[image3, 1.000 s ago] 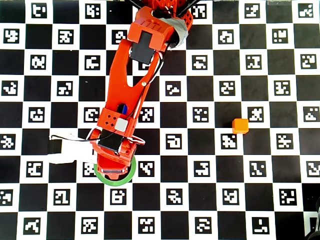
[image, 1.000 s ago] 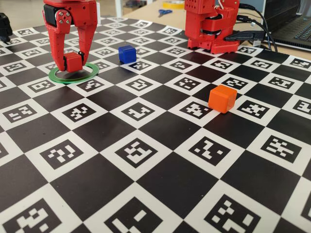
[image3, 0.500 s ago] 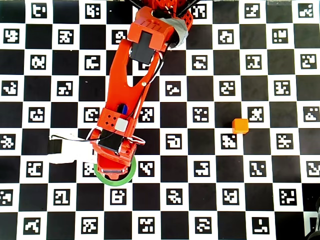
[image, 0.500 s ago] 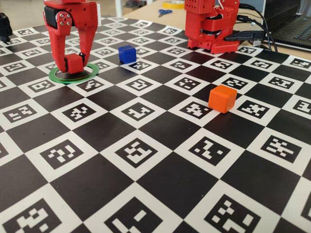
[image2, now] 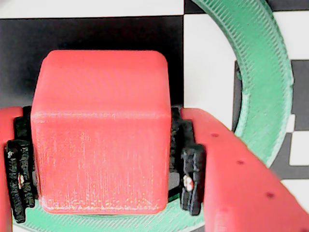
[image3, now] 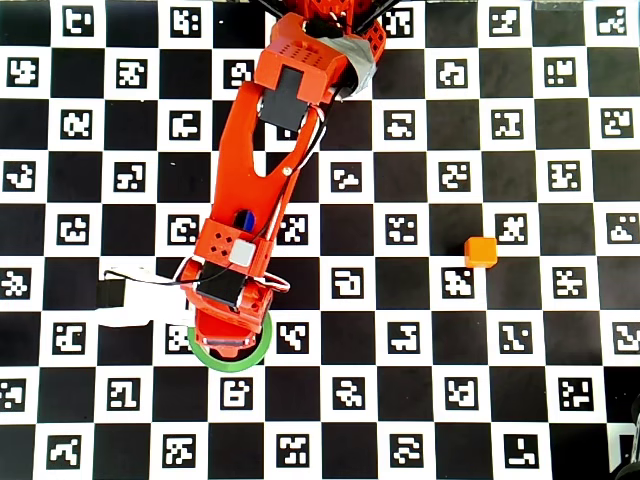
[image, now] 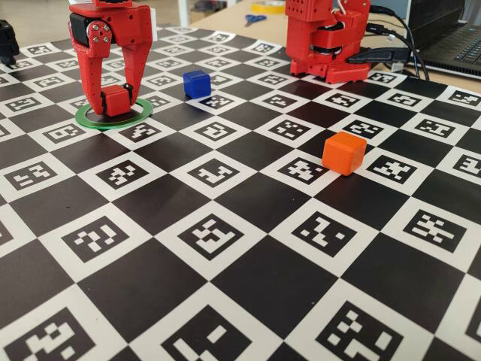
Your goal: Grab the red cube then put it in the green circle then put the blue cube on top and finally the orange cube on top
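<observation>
Red cube (image: 115, 100) upright inside green circle (image: 140, 111), seemingly resting on the board. Blue cube (image: 196, 83) well behind and to the right in the fixed view. Orange cube (image: 344, 153) far right, alone, slightly turned.

no readable text, labels or numbers

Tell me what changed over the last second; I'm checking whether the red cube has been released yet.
The tool lowered the red cube slightly, so it now sits low inside the green circle. The fingers are still closed on it, so it is not released. The blue cube and orange cube stayed put.
</observation>
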